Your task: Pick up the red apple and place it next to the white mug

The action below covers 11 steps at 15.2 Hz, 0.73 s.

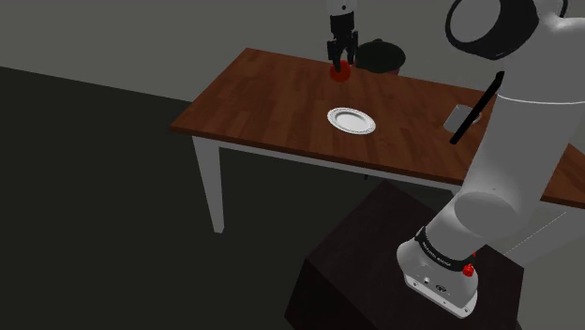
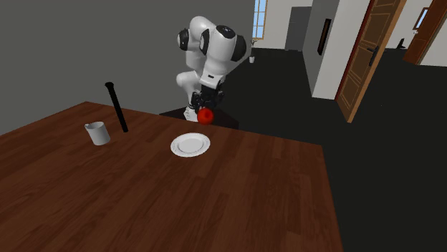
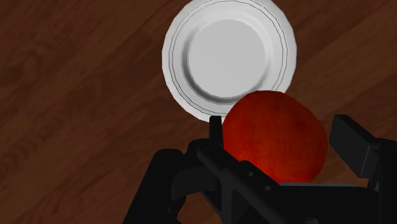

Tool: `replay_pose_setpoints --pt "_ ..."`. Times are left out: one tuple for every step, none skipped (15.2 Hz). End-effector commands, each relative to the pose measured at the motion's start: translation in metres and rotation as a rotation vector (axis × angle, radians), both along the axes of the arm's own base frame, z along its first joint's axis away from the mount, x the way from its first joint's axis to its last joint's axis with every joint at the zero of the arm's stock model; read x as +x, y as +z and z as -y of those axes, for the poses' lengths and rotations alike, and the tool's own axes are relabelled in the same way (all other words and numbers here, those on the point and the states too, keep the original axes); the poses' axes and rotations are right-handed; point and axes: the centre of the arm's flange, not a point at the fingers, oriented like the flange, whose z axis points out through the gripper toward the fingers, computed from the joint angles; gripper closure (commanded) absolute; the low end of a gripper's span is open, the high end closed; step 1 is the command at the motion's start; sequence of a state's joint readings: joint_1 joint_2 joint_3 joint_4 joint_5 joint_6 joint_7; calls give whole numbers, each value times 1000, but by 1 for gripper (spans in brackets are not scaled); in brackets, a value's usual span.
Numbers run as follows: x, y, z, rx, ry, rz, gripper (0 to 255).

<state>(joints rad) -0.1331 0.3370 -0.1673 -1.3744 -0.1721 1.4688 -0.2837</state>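
My gripper (image 2: pixel 206 109) is shut on the red apple (image 2: pixel 206 116) and holds it in the air above the wooden table (image 2: pixel 272 193). In the wrist view the apple (image 3: pixel 277 137) sits clasped between the black fingers (image 3: pixel 352 139), with a white plate (image 3: pixel 222 54) on the table below, just beyond it. From the shoulder view the gripper (image 1: pixel 340 62) and apple (image 1: pixel 339 70) hang over the table's far side. The pale mug (image 2: pixel 97 133) stands to the second exterior view's left of the plate (image 2: pixel 191 145); in the shoulder view the mug (image 1: pixel 458 117) is near the arm.
A tall thin black rod (image 2: pixel 117 107) stands right beside the mug. A dark round-topped object stands beyond the table's far edge in the shoulder view. The robot's stand (image 1: pixel 394 272) is against the table's near side. Doors and walls lie behind the arm.
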Motion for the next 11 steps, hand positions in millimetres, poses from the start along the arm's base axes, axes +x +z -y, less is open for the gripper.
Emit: replay_pose_setpoints --pt "-22 -2 16 1 1 0 255" --pt "-31 -2 25 1 1 0 255" --pt "-41 -2 34 1 1 0 255" --pt "-51 -2 43 1 1 0 255" --pt "-60 -2 52 1 1 0 255" --pt "-70 -2 61 1 1 0 255" --pt "-80 -2 70 1 1 0 255" --pt "-89 -2 79 1 1 0 255" --pt "-99 -2 88 1 1 0 255" --pt "-109 -2 97 1 1 0 255" --pt "-118 -2 106 1 1 0 255"
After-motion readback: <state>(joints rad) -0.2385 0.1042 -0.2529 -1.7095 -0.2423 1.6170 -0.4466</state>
